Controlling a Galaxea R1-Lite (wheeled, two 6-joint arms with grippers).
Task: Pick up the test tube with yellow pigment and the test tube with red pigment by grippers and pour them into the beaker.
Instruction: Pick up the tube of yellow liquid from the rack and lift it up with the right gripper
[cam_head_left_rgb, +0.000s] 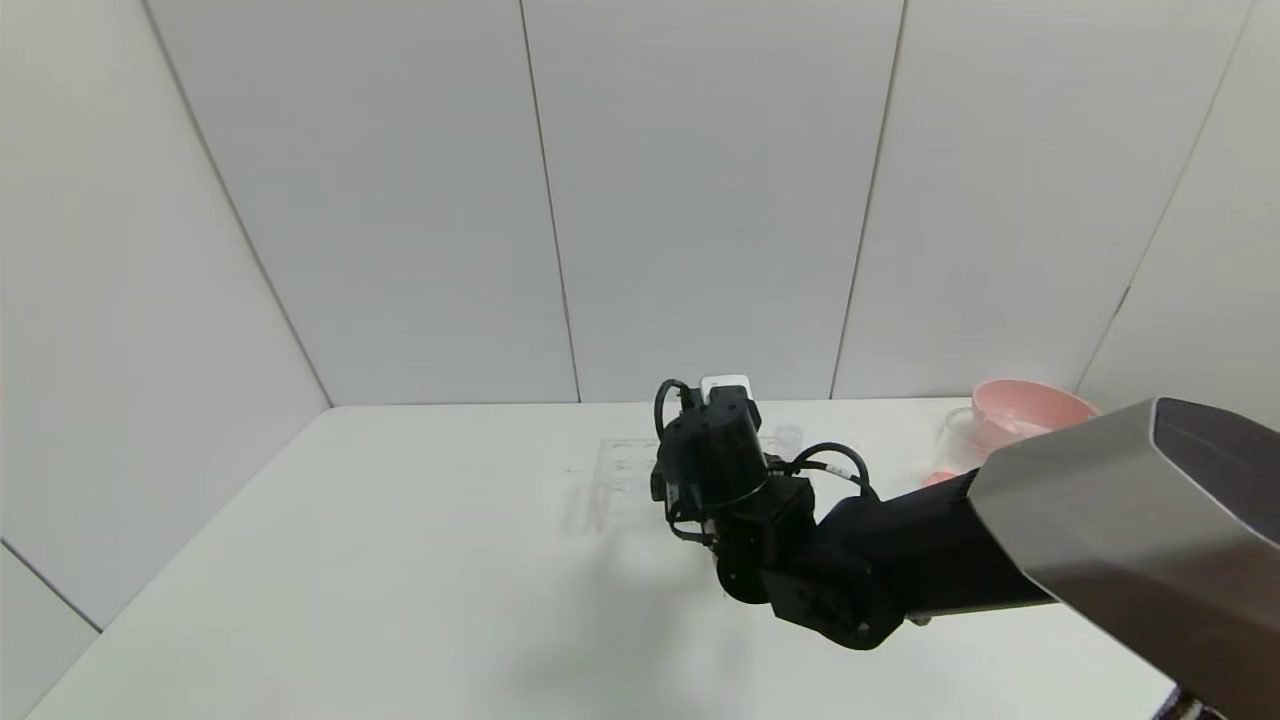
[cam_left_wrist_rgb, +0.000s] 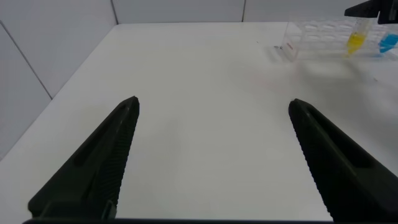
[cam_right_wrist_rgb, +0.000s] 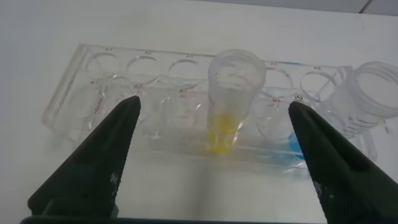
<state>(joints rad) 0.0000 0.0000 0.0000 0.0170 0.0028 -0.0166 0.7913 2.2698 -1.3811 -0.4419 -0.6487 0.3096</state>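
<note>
Yellow tube (cam_right_wrist_rgb: 227, 99) stands upright in our clear rack (cam_right_wrist_rgb: 93, 81), so its open top is free to grasp from above. We hold the right gripper (cam_right_wrist_rgb: 214, 124) spread wide over it, one finger on each side. A blue tube (cam_right_wrist_rgb: 293, 147) crowds one side. Our left gripper (cam_left_wrist_rgb: 214, 134), also wide, hangs well away above the table (cam_left_wrist_rgb: 199, 93).
</note>
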